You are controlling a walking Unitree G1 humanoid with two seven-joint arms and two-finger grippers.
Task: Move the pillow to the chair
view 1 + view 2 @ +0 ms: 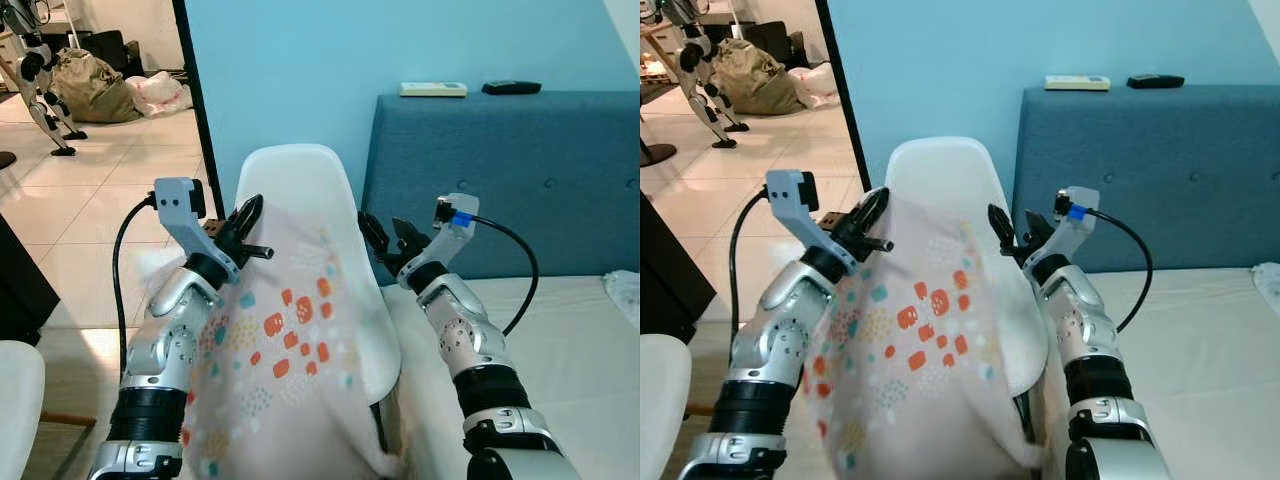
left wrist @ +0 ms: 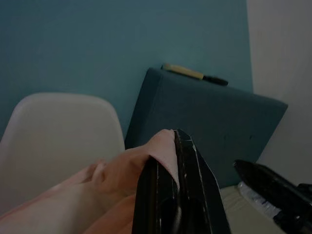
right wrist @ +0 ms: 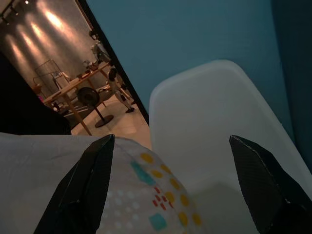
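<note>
Two grippers up at the chair (image 1: 300,175), one doing the work: the left gripper (image 1: 243,222) has its fingers pinched on the top corner of the pillow (image 1: 285,340), and the left wrist view confirms fabric clamped between the black fingers (image 2: 187,180). The right gripper (image 1: 390,240) hangs just beside the pillow's other top edge with fingers spread wide and nothing in them; the right wrist view shows the patterned cloth and the chair back between the two open fingertips. The pillow is white with orange and teal dots, hanging from the left gripper in front of the white shell chair, so it isn't delivered yet. My read: the step in hand is still carrying the pillow over to the chair. Do it well by lowering the left corner until the pillow's weight sits on the seat, not on the pinch, then open straight and back off without dragging the fabric along. The lower end near the seat edge is hidden, so I can't tell whether it clears the seat; slipping off the front is the risk. The right gripper could steady the top edge if it slumps. Surface: smooth moulded plastic, low friction. Room: light blue wall, dark blue upholstered headboard (image 1: 520,180) just beside the chair with two remotes (image 1: 433,89) on top, mattress (image 1: 570,340) beneath the right arm, tiled floor (image 1: 90,200) through the doorway with another robot (image 1: 40,80) and bags (image 1: 100,85) well apart.
</note>
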